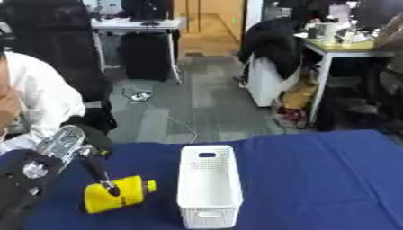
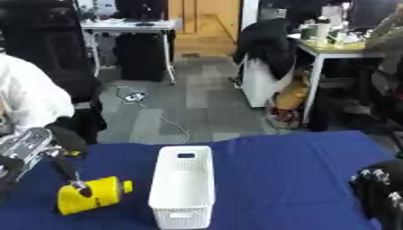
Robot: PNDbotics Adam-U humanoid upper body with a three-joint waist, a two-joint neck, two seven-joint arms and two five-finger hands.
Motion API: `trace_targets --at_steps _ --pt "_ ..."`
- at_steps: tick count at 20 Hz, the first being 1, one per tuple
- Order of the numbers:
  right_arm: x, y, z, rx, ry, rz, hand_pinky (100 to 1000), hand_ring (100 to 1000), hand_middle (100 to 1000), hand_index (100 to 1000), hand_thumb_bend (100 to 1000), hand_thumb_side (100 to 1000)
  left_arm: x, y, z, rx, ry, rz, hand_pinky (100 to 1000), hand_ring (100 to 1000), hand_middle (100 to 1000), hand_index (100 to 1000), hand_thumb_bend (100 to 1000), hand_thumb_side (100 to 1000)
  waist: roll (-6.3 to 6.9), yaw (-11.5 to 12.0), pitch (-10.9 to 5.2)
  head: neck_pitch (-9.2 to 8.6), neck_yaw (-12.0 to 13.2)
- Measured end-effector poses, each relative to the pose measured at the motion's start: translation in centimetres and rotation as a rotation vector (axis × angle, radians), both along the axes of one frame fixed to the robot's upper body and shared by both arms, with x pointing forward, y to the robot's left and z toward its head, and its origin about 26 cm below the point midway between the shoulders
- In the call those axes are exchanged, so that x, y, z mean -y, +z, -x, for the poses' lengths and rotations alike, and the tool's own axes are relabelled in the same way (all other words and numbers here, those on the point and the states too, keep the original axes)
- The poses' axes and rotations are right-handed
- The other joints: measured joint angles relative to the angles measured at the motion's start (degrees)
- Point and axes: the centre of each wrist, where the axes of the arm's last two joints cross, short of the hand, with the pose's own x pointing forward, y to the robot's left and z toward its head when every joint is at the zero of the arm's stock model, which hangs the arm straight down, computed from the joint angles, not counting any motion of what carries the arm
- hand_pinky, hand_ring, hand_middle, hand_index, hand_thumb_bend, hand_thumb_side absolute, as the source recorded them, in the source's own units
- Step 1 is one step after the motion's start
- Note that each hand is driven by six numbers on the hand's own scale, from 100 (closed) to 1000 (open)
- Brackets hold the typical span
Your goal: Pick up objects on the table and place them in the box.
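- Table (image 1: 315, 179), covered in dark blue cloth, is filling the lower part of both views; an office floor with desks is lying beyond its far edge.
- White perforated box (image 1: 208, 186) is standing near the middle of the table, long axis running from the far edge toward the near edge, near end almost at the near edge. Nothing is showing inside it from this angle.
- Yellow bottle (image 1: 116, 194) is lying on its side on the cloth to the left of the box, close beside it but not touching; its yellow cap is pointing toward the box wall.
- Left hand (image 1: 100, 173) is reaching in from the left edge of the table, dark fingers extended downward with the tips (image 1: 113, 188) above the bottle's body. Fingers are looking straight rather than wrapped round the bottle; no pinch is visible.
- Silver wrist section of the left arm is sitting above and left of the bottle, near the table's far-left corner.
- Right hand (image 2: 379, 188) is showing only in the right eye view, at the right edge of the table near the near corner, well apart from the box and bottle. Whether its fingers are spread or curled: cannot tell.
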Motion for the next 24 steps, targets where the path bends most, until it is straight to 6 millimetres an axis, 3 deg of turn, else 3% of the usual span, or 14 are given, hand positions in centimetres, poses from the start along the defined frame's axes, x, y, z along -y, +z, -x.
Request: trace_targets --at_steps 10,24 --pt "-0.4 0.3 -0.1 0.007 0.021 -0.001 114 223 209 210 100 826 0.6 -3.0 -0.3 -0.072 0.002 -0.005 924 878 758 848 945 1000 0.2 -0.9 0.02 0.44 1.1" --pt "-0.4 0.4 -0.1 0.009 0.027 -0.002 114 223 209 207 100 827 0.5 -5.6 -0.1 -0.137 0.015 -0.073 916 875 760 867 990 1000 0.26 -1.2 0.07 0.99 2.2"
